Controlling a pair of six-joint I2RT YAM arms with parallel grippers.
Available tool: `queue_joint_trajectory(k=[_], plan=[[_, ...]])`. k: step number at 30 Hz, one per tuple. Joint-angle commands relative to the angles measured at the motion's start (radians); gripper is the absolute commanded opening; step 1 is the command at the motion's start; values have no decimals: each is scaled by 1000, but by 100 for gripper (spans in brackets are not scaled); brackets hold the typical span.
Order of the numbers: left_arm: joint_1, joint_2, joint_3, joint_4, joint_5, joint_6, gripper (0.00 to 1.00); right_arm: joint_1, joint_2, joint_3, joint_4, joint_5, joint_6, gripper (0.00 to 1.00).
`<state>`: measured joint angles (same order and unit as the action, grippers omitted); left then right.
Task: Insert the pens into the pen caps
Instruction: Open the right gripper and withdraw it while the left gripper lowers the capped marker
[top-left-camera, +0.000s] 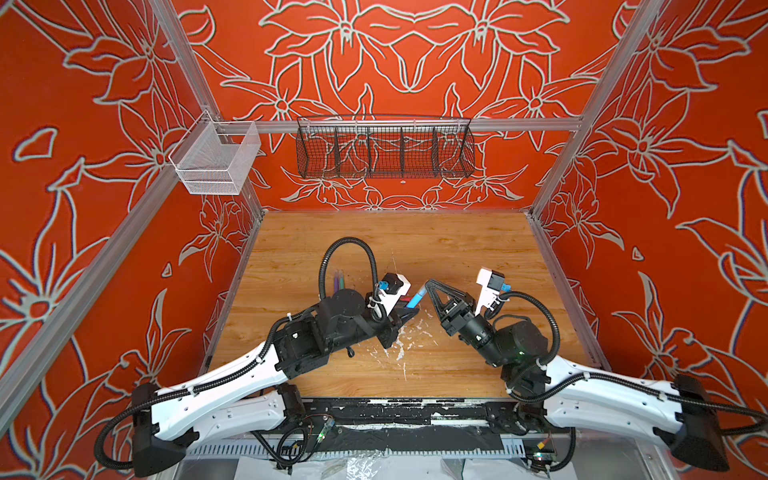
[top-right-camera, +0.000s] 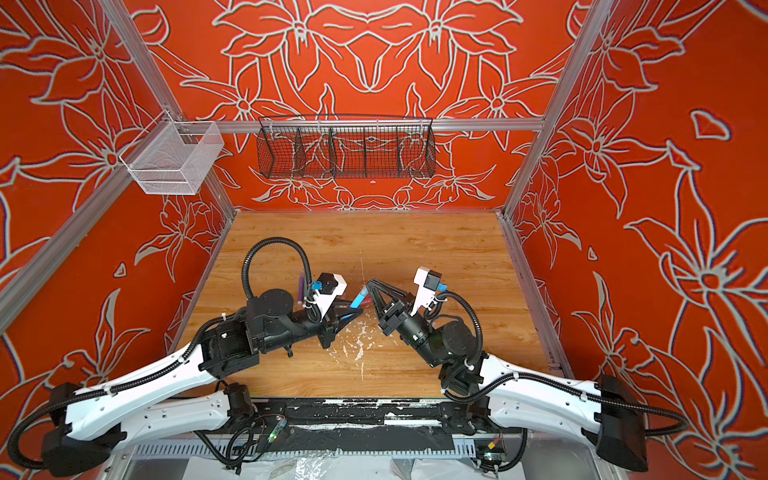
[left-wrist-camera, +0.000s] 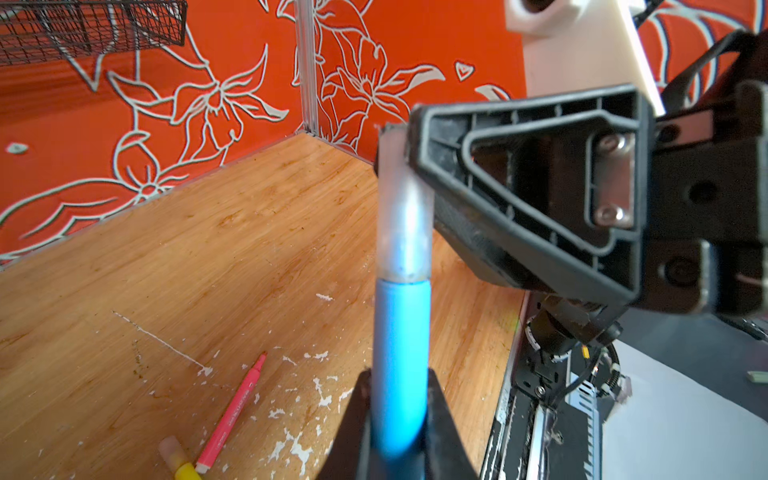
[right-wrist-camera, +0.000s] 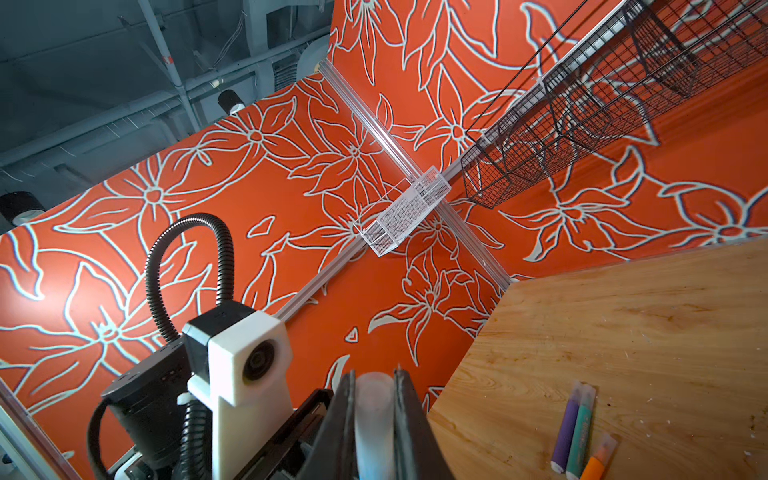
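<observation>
We see both arms meeting above the middle of the desk (top-left-camera: 457, 249). The left end effector (left-wrist-camera: 397, 399) is clamped on the barrel of the blue pen (left-wrist-camera: 401, 332), with the pen pointing toward the other arm. The right end effector (right-wrist-camera: 374, 380) is pinched tight on the clear cap (left-wrist-camera: 405, 216). That cap sits over the pen's tip, its rim right against the blue barrel. Pen and cap are held in the air, off the wood. Down on the desk, the pink-red pen (left-wrist-camera: 232, 415) lies uncapped just beside the yellow pen (left-wrist-camera: 187, 471). Elsewhere on the desk, the purple pen (right-wrist-camera: 565, 432), green pen (right-wrist-camera: 581, 432) and orange pen (right-wrist-camera: 598, 461) lie side by side.
</observation>
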<state>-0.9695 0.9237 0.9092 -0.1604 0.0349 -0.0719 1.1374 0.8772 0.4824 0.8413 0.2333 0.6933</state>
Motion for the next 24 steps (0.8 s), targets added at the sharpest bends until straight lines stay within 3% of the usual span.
queue_joint_trajectory(k=[1,8,12,14,17,19,24], plan=[[67,3,128,315,-67,-58,0,111,74,-52,-223,-247,-19,0],[85,15,185,318,-100,31,0,146,131,-34,-211,-235,-5,0],[87,22,178,216,-151,33,0,144,87,33,-404,-138,4,0],[85,7,115,158,-193,-35,0,144,36,77,-522,-89,-29,30],[86,-28,-38,107,-264,-189,0,144,-60,132,-711,17,-91,54],[86,-40,-124,44,-309,-291,0,141,-119,156,-819,106,-119,62],[87,-53,-324,11,-394,-452,0,130,-212,196,-1059,328,-151,68]])
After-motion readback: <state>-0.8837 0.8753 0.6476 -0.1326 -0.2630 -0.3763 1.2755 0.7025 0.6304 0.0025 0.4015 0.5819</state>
